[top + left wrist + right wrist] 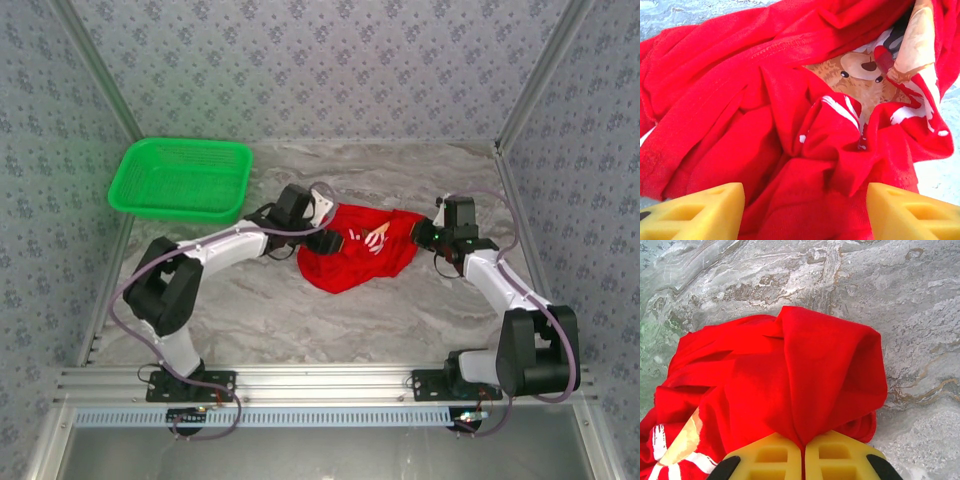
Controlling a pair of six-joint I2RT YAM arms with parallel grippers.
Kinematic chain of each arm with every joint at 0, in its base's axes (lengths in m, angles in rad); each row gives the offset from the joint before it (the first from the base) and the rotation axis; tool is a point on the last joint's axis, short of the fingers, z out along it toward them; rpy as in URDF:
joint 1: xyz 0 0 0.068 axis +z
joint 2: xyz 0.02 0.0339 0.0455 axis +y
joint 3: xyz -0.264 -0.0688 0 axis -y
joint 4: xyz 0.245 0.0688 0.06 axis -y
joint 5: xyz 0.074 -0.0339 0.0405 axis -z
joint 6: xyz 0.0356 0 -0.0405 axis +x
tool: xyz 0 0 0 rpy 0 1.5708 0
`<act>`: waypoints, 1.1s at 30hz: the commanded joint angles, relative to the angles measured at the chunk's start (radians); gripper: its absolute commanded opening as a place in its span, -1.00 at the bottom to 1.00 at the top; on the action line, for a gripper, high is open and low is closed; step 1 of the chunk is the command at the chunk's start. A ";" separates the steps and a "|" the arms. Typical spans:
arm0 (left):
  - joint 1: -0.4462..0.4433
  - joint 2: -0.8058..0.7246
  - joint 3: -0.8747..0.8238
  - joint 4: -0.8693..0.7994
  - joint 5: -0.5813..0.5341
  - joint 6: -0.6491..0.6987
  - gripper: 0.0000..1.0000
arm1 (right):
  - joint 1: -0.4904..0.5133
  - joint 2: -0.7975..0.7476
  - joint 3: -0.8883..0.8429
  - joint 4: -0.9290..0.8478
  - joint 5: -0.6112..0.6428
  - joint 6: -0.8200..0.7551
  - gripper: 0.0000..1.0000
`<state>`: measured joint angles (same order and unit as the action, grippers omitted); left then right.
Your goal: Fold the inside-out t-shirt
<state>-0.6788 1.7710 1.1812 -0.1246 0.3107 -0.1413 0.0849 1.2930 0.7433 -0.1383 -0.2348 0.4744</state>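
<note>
The inside-out t-shirt (pixel 355 262) lies bunched in a red heap mid-table, part of its bear print (pixel 860 75) showing through a fold. At the heap's left edge my left gripper (pixel 330 243) is open, its yellow fingers (pixel 695 212) spread wide over loose red cloth (pixel 805 200) that lies between them. On the right edge my right gripper (pixel 428 236) is shut on the t-shirt. In the right wrist view a fold of red cloth (pixel 825 385) runs down into the closed seam of its yellow pads (pixel 770 460).
A green plastic basket (pixel 183 178) sits at the back left of the marble table (pixel 300 320). Patterned walls enclose the table on three sides. An aluminium rail (pixel 320 380) runs along the near edge by the arm bases.
</note>
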 commanded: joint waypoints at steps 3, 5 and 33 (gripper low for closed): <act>-0.001 0.059 0.063 -0.034 0.038 0.038 -0.07 | 0.004 -0.001 0.034 0.000 -0.022 -0.024 -0.83; -0.001 0.066 0.077 -0.049 0.043 0.046 -0.28 | 0.005 0.000 0.034 -0.002 -0.024 -0.026 -0.83; 0.207 -0.375 0.556 0.062 0.211 -0.169 -1.00 | 0.030 -0.123 0.052 0.008 0.124 -0.113 -0.14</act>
<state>-0.4778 1.3643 1.6733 -0.0158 0.4778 -0.3233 0.0731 1.2102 0.7712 -0.1791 -0.0750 0.4080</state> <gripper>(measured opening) 0.043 0.420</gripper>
